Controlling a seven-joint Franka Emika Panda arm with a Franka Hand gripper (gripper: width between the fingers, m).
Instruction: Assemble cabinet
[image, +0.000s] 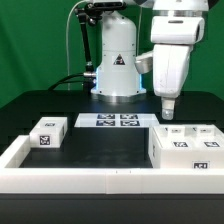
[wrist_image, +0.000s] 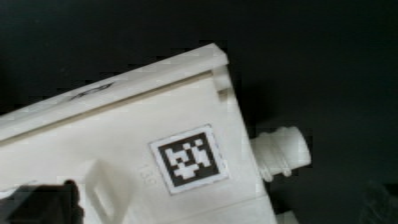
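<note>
The cabinet (image: 186, 147) is a large white box with tags on its top. It lies on the black table at the exterior view's right. My gripper (image: 168, 112) hangs just above its back left corner without touching it. In the wrist view a white cabinet panel (wrist_image: 125, 120) shows close below, with a square tag (wrist_image: 191, 158) and a round white peg (wrist_image: 281, 155) on its edge. One dark finger (wrist_image: 45, 200) shows at the frame's edge, far from the middle, so the jaws stand open and hold nothing.
A smaller white tagged box (image: 47, 132) sits at the exterior view's left. The marker board (image: 113, 121) lies in front of the robot base. A long white border rail (image: 90, 178) runs along the front and left edges.
</note>
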